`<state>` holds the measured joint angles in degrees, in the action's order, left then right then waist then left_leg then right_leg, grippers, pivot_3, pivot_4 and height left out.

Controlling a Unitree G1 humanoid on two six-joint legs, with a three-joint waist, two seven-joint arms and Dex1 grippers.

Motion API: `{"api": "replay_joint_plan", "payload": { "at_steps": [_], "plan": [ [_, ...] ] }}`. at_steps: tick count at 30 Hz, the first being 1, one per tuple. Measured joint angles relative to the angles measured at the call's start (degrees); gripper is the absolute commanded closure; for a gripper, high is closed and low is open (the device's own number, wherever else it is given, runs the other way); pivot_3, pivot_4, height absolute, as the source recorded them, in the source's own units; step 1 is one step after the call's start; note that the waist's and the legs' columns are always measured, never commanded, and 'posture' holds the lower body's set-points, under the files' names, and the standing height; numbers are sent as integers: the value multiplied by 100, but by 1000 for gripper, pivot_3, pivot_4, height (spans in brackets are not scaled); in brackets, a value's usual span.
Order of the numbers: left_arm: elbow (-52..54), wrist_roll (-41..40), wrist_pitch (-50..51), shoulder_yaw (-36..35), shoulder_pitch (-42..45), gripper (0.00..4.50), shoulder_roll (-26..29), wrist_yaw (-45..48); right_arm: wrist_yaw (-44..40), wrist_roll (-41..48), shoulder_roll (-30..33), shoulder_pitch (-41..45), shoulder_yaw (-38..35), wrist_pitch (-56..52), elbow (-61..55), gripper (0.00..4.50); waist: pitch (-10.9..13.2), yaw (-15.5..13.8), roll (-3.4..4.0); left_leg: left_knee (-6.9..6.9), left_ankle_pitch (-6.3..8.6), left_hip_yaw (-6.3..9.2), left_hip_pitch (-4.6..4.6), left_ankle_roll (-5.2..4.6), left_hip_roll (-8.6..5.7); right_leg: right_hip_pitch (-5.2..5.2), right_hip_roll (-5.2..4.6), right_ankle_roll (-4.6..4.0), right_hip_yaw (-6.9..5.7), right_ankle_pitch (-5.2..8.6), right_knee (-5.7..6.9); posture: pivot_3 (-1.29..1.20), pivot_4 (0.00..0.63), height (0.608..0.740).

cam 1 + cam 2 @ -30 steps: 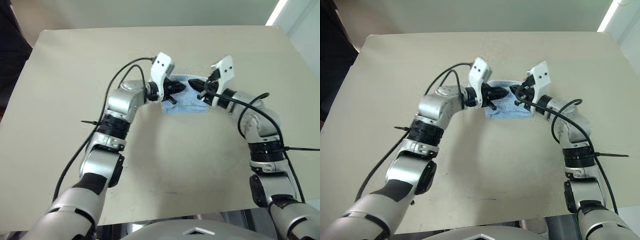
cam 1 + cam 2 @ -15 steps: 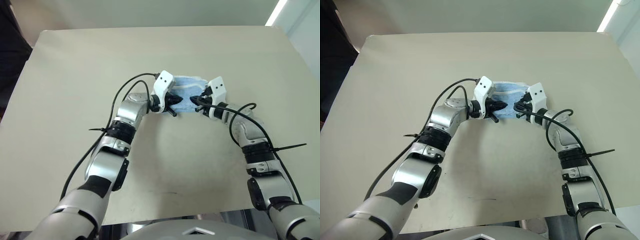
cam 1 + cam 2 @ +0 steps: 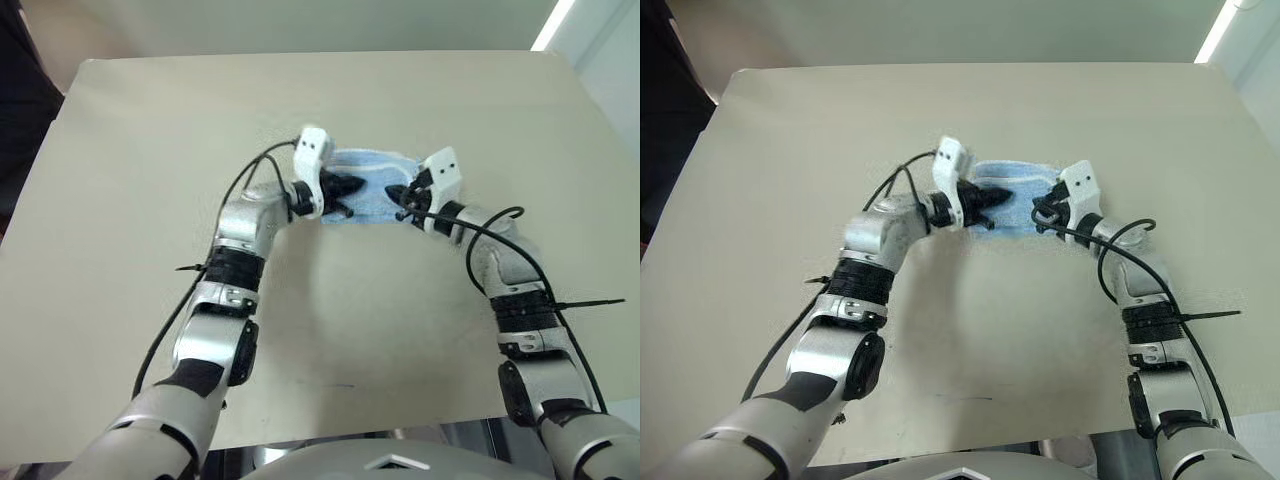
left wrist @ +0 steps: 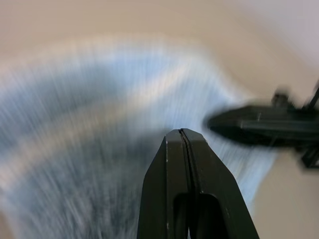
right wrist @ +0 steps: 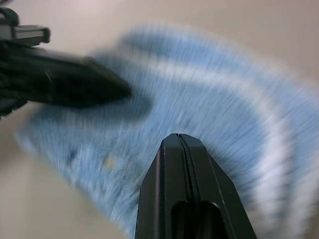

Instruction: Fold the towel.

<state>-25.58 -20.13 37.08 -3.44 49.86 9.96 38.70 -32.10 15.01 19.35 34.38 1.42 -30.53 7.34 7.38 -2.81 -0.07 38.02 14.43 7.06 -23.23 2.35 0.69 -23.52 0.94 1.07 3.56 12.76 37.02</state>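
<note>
The towel (image 3: 372, 188) lies on the bench (image 3: 150, 150) as a folded, compact pad; both claws, left (image 3: 347, 186) and right (image 3: 397, 193), hover over it pinched shut, empty. Folding looks nearly complete.

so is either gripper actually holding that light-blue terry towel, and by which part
Nothing is held. Both the left gripper and the right gripper are shut with no cloth between their fingers, poised over the light-blue terry towel.

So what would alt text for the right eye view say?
A small light-blue towel lies on a beige table, with the robot's left hand and right hand, both shut, meeting over it from either side.
</note>
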Motion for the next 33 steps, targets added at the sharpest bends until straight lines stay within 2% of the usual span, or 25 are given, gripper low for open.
{"api": "replay_joint_plan", "payload": {
  "at_steps": [16,17,19,21,22,24,27,30,33],
  "plan": [
    [139,-116,216,-54,-25,4486,-19,-153,12,-2,-33,-2,-51,-129,-86,4500,0,-1,0,3,1,1,4,-2,0,4,-1,4,2,-3,1,0,150,740],
    [155,-126,225,-67,-36,4140,6,-156,10,6,-23,2,-58,-151,-94,4146,0,-1,0,3,1,1,4,-2,0,4,-1,4,2,-3,1,0,150,740],
    [1128,-521,502,-464,-587,3655,620,-140,-104,348,225,147,-133,-772,-458,4146,4,118,7,-3,-2,-16,-19,4,1,-36,8,4,25,-4,10,0,150,740],
    [1572,-688,643,-1136,-800,2955,1260,-245,-95,461,730,224,-613,-1096,-742,4146,3,148,5,-1,-9,-9,-28,16,8,-36,23,0,18,-2,-2,0,150,740],
    [1671,-710,657,-1294,-804,2577,1389,-296,-69,471,842,261,-751,-1145,-795,4146,2,146,3,-2,-9,-5,-26,16,8,-34,23,-1,17,-1,-2,0,150,740],
    [1944,-787,684,-1403,-796,1959,1421,-377,-36,511,838,351,-883,-1244,-926,4146,-3,98,3,-3,-8,2,-3,13,5,-5,19,1,19,1,-10,0,150,740],
    [2009,-902,814,-1103,-802,1002,1159,-407,-35,611,555,347,-642,-1363,-1024,4146,-2,41,4,3,13,4,4,-18,-3,7,5,18,15,-9,-9,0,150,740],
    [2009,-962,873,-991,-835,1002,1188,-401,-25,651,599,330,-665,-1486,-1024,4146,-1,53,3,18,13,0,-1,-19,-6,2,0,22,16,-20,-8,0,150,740],
    [2007,-966,872,-977,-835,943,1350,-375,-1,737,639,330,-768,-1624,-1020,3554,-1,81,3,13,10,0,7,-13,-5,4,3,19,16,-21,-2,0,150,740]
  ]
}}
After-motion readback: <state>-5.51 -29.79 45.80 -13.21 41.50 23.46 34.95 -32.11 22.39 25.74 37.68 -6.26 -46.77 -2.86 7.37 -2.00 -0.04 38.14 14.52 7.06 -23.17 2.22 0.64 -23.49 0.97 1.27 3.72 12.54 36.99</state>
